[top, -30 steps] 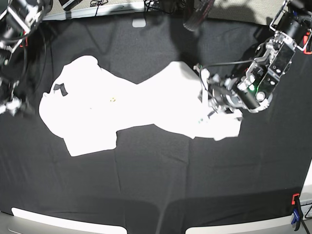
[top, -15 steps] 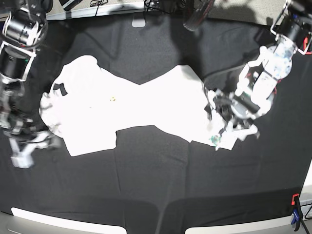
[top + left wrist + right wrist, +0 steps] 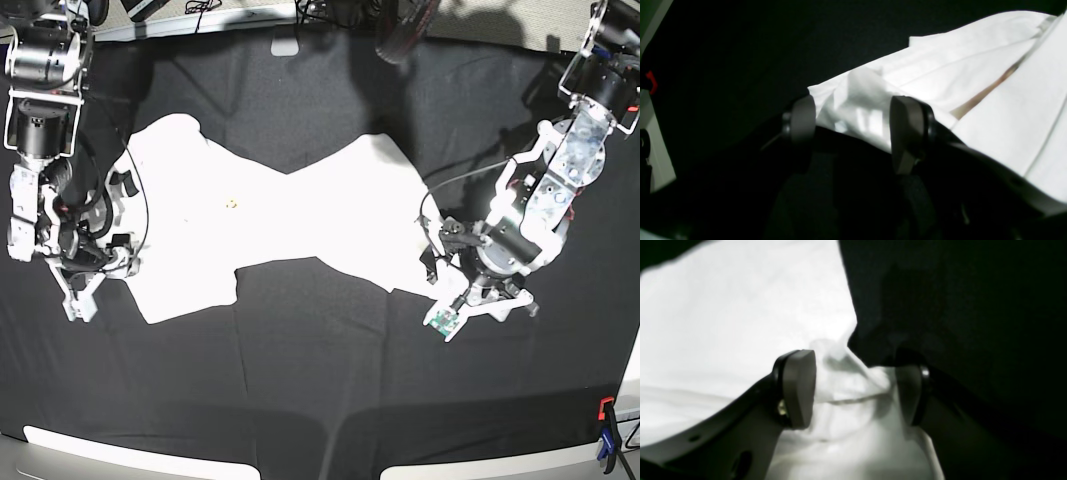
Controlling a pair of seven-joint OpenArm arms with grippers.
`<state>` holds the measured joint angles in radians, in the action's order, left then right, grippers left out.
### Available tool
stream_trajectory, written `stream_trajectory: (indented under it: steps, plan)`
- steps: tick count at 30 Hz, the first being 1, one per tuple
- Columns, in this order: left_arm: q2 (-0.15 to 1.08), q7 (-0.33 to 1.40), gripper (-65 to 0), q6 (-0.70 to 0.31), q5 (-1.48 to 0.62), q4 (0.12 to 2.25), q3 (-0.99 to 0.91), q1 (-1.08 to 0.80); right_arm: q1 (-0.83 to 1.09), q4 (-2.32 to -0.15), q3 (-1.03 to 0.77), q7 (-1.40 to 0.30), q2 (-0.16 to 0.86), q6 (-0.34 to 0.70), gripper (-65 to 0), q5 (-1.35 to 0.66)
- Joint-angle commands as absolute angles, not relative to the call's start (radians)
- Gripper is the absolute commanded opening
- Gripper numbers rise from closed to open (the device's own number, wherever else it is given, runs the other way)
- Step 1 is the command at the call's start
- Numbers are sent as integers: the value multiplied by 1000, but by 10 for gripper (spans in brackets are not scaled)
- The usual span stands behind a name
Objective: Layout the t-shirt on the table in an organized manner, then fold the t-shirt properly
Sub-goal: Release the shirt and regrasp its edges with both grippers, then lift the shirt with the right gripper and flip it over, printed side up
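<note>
Base view is showing the shirt (image 3: 250, 225) lying spread across the middle of the table (image 3: 320, 370), plain white side up, running from the right gripper (image 3: 82, 277) on that view's left to the left gripper (image 3: 462, 290) on its right. By my reckoning the layout is only partly done: the cloth is sitting mostly flat but pinched narrow at the waist, its outline ragged, one lower flap jutting toward the camera, and no fold is looking started. Both grippers are standing with jaws apart, grasping nothing. Up close in the left wrist view, the grey pads are straddling a rumpled corner of the shirt (image 3: 940, 83), with a hem seam and a sliver of coloured print peeking from a turned-over edge. In the right wrist view the right gripper (image 3: 853, 390) is bracketing a small raised pucker of cloth at the shirt's border, a stitched hem crossing between the pads, and I cannot tell whether they are touching it. The fabric is looking thin, soft and limp, glaring white against the matte black table cover, which is looking finely woven and slightly wrinkled near the edges.
</note>
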<state>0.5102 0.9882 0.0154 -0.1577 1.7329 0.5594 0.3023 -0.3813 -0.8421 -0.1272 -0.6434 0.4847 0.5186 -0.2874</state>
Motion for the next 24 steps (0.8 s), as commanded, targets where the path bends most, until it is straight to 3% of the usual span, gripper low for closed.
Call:
stream_trajectory:
  steps: [1,3,6,14,19,24]
  plan:
    - [516,971,-321,30,-151,1750,551,327,-402,-841,-130,-655,484,517,-307,-287]
    - [516,971,-321,31,-150,1750,551,327,-400,-839,-131,-664,459,516,-410,-286]
    - [516,971,-321,30,-150,1750,551,327,-410,-839,-131,-649,428,517,-650,-287]
    - [516,970,-321,30,-149,1750,551,327,-540,-839,-131,-619,408,516,-650,-234]
    - [516,967,-321,30,-120,1750,551,333,-692,-839,-131,-754,396,521,-650,-245]
    - [516,968,-321,31,-79,1750,551,335,-825,-841,-130,-937,374,679,-650,-360]
